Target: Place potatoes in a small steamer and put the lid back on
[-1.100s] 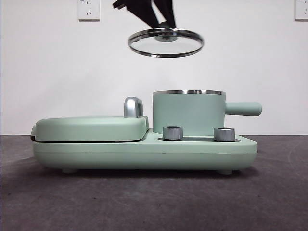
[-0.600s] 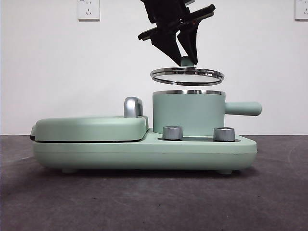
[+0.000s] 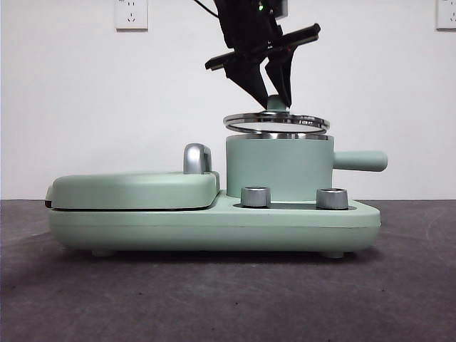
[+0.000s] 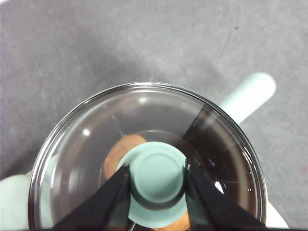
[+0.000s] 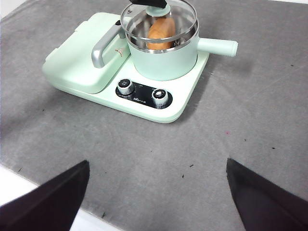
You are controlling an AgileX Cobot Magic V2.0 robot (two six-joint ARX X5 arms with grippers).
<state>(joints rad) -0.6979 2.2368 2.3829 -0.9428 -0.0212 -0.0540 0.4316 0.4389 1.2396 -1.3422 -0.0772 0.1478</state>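
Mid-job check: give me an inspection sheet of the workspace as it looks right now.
Surface: grey mat, a few small specks on it.
Potato: inside the steamer, seen through the glass.
Steamer: sits on the green cooker base, handle out to the side.
Lid: held by its knob just above the steamer rim, slightly tilted, not yet seated.
Clutter: nothing seen beyond the cooker's closed griddle.
Left hand: shut on the lid knob, over the steamer.
Right hand: open, holding nothing, back from the cooker.
Cables: one thin dark cable at the left arm, top of the front view.
Surroundings: white wall, two sockets.
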